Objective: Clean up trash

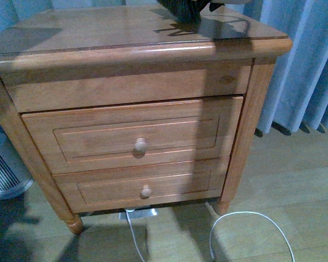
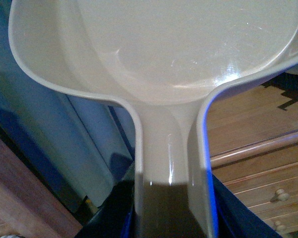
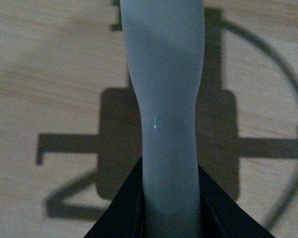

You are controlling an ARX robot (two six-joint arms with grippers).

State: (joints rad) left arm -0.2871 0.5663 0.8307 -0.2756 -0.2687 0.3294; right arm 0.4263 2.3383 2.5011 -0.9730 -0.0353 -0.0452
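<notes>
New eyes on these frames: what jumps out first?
The wooden nightstand with two knobbed drawers fills the front view, a white cable looping on the floor near its front right leg. The left wrist view is mostly a pale scoop, gripped by the left hand. The right hand grips a pale handle above the nightstand's top.

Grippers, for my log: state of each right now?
Left gripper: shut on the cream plastic dustpan, by its handle.
Right gripper: shut on a pale grey smooth handle.
</notes>
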